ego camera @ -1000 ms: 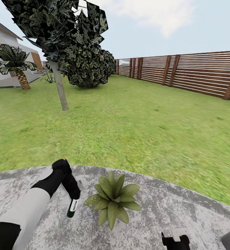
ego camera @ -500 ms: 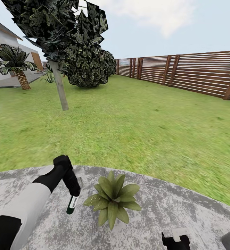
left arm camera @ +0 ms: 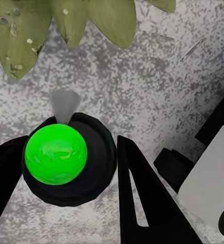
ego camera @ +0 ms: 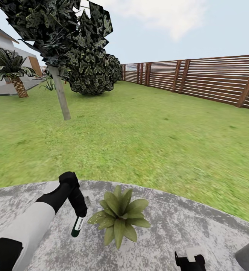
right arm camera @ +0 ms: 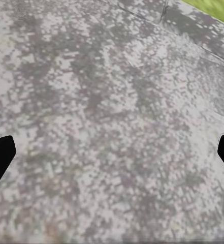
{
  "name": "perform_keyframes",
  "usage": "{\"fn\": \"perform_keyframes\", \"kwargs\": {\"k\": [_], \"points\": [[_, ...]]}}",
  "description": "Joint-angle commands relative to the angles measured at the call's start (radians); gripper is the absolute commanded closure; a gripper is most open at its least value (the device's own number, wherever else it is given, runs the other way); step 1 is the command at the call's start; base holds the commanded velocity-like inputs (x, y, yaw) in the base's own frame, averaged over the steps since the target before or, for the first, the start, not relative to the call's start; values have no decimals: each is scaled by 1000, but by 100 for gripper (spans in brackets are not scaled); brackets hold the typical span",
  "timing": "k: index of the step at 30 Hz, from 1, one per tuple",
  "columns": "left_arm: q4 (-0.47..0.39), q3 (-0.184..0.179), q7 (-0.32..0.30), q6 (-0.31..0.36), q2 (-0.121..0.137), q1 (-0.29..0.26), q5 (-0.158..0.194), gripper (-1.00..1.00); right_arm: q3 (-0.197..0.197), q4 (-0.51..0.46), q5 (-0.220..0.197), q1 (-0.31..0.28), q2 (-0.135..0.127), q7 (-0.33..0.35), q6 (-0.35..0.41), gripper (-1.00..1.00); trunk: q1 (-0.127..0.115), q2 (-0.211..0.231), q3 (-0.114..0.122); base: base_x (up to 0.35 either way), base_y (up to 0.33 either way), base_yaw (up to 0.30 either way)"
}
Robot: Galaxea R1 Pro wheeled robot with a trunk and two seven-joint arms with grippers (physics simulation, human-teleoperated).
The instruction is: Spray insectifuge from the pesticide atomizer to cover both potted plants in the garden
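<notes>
Round grey patio at the lawn's edge is carrying everything here. Pesticide atomizer is hanging nearly upright, slightly tilted, with the left gripper clamping it from above, near the patio's far edge. Potted plant is sitting just beside it, off toward the robot's right, so I reckon the left arm's doing the spraying. Right gripper is hovering over bare paving, fingers spread wide, holding nothing.

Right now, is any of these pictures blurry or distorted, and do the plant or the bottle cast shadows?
Head view: wide-angle bend curves the brown slatted fence; the lawn looks smeared; no clear shadow under the speckled green potted plant or slim dark atomizer. Left wrist view: sharp. Right wrist view: grey paving soft.
</notes>
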Motion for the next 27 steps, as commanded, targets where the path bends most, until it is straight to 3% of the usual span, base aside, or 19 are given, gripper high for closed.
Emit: {"fn": "perform_keyframes", "kwargs": {"k": [1, 7, 12, 19, 24, 25, 27], "points": [[-1, 0, -5, 12, 1, -1, -5, 100, -7, 1, 11, -1, 0, -4, -3, -100, 0, 0, -1, 0, -76, -16], [5, 5, 0, 16, 3, 0, -4, 100, -7, 1, 11, -1, 1, -5, -3, -100, 0, 0, -1, -78, -119, 28], [21, 6, 6, 15, 5, 11, -3, 100, -7, 1, 11, -1, 2, -4, -3, -100, 0, 0, -1, -9, -7, 243], [38, 9, 80, 16, 1, 40, 10, 100, -7, 1, 11, -1, 2, -4, -3, -100, 0, 0, -1, 0, -130, 142], [125, 10, 101, 16, -5, 47, 17, 100, -7, 1, 11, -1, 0, -3, -3, -100, 0, 0, -1, 0, -31, 4], [152, 11, 121, 16, -5, 47, 26, 100, -7, 1, 11, -1, 0, -3, -3, -100, 0, 0, -1, 0, -3, 0], [217, 13, 222, 15, -4, 57, 88, 100, -7, 1, 11, -1, 0, -2, -3, -100, 0, 0, -1, 0, -1, 0]]}}
